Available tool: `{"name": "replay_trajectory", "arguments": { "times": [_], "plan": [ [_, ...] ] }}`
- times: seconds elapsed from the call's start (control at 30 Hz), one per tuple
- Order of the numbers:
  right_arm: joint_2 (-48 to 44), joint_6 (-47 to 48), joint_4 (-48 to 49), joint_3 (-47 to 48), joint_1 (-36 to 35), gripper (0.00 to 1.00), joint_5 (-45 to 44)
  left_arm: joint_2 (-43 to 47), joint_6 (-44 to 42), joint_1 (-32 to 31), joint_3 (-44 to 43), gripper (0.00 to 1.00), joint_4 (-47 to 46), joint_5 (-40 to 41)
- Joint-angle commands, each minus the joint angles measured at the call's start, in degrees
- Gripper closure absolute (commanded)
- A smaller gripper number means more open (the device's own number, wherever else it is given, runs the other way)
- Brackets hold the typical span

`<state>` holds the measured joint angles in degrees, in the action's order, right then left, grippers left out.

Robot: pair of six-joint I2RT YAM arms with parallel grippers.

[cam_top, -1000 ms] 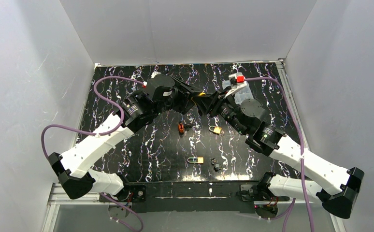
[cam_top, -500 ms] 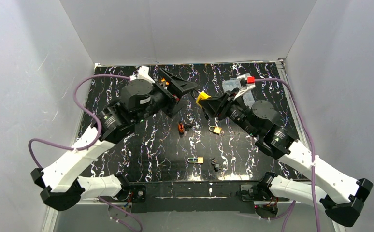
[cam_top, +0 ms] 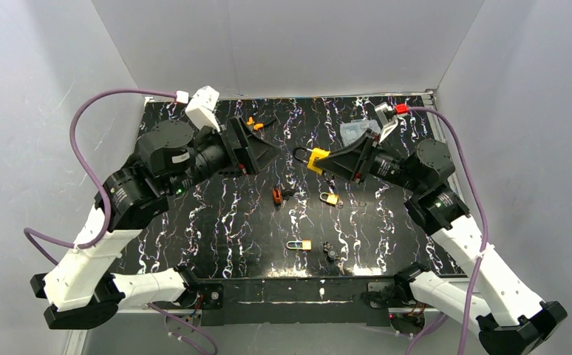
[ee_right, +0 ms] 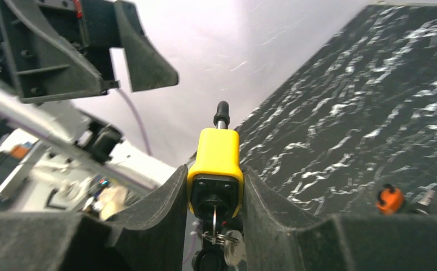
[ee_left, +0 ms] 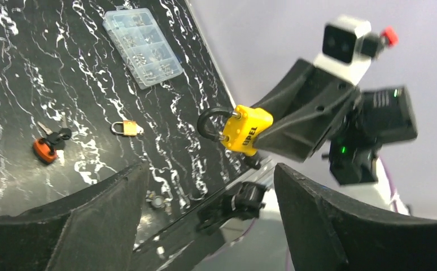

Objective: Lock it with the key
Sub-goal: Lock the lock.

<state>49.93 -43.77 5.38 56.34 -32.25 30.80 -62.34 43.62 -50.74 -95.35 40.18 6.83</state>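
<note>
Above the middle of the black marbled table, the right gripper was clamped on the yellow padlock, holding it clear of the surface. Its two fingers pressed the flat sides of the lock body, with the dark shackle pointing away from the wrist towards the left arm. A key sat in the keyhole at the bottom of the body, a small ring of metal hanging from it between the fingers. From the left wrist view both legs of the shackle reached the body, though whether it was latched could not be told.

Opposite it, the left gripper stood with its jaws spread wide and nothing between them, facing the padlock and well apart from it.

On the table below lay a small brass padlock, an orange-headed key just left of it, and nearer the arm bases a padlock with a blue shackle beside a dark bunch of keys. A clear plastic compartment box rested towards the far right edge, behind the right gripper
</note>
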Motion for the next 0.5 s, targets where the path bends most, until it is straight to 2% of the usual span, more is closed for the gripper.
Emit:
{"name": "replay_trajectory", "arguments": {
  "times": [0.0, 0.2, 0.47],
  "plan": [
    [0.7, -9.1, 14.5, 2.0, 2.0, 0.99, 17.1, -1.4, -13.4, 0.2, -4.1, 0.25, 6.0, -9.6],
    [1.7, -12.7, 17.9, 2.9, 2.2, 0.99, 23.1, -1.7, -15.9, 0.4, -4.2, 0.34, 5.4, -16.7],
    [0.6, -12.1, 16.6, 3.6, 2.2, 0.99, 24.2, -3.3, -14.7, 0.5, -3.6, 0.48, 2.7, -24.7]
  ]
}}
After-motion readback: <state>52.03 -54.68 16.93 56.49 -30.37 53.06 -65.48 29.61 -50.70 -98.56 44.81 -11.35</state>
